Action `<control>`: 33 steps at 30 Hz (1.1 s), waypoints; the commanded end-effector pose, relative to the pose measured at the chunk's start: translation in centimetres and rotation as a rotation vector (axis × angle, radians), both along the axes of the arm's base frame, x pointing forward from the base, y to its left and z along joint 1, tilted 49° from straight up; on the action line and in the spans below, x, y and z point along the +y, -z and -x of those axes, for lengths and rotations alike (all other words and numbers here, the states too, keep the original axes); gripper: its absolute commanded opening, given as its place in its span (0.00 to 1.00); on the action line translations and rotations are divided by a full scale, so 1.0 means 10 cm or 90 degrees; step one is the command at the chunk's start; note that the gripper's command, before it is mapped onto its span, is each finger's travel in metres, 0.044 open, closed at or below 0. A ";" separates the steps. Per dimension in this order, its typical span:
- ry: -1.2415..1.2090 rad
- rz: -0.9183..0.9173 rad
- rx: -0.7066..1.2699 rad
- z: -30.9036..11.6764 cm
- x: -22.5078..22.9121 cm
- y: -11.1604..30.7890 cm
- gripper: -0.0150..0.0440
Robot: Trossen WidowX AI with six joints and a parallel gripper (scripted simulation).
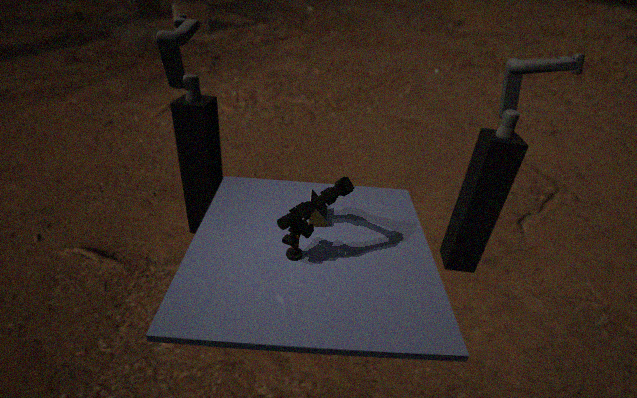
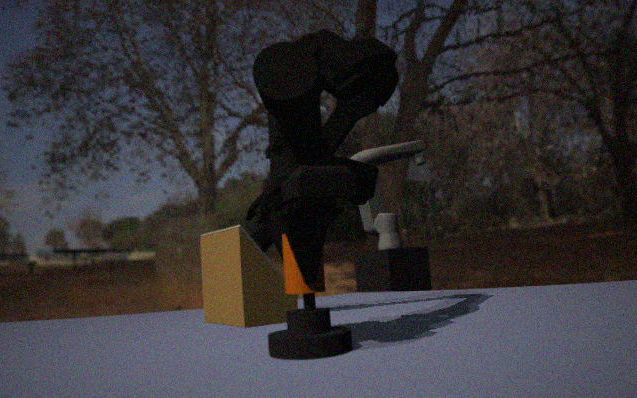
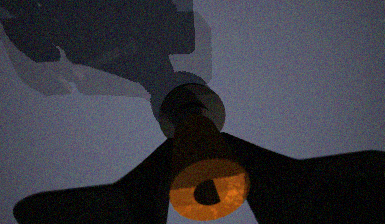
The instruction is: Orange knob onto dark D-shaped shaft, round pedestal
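The orange knob (image 2: 293,272) (image 3: 233,197) is upright over the round dark pedestal (image 2: 310,345) (image 1: 293,255) (image 3: 218,112). My gripper (image 2: 310,272) (image 3: 196,139) is shut on the knob, with a finger on either side. The dark shaft (image 2: 309,301) shows between the knob's lower edge and the pedestal's raised collar. The knob's bottom stands above the collar; whether the shaft tip is inside the hole is hidden. In the wrist view, the knob's near end shows a dark D-shaped opening with its flat side toward the right. The shaft's flat side cannot be seen.
A tan wedge-shaped block (image 2: 222,280) (image 1: 318,219) stands behind and left of the pedestal in the exterior view. Two dark pillars (image 1: 197,160) (image 1: 485,200) with grey jointed arms stand beyond the sides of the pale table top (image 1: 315,310).
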State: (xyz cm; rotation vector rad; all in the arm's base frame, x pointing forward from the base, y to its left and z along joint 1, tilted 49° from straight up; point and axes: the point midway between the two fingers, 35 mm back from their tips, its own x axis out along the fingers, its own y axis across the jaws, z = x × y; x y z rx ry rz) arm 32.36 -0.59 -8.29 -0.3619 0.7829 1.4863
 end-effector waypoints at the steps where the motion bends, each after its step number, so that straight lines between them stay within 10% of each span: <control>1: 0.001 0.000 -0.002 0.01 0.00 0.00 0.25; 33: -0.087 -0.013 -0.102 -0.02 -0.04 -0.01 0.25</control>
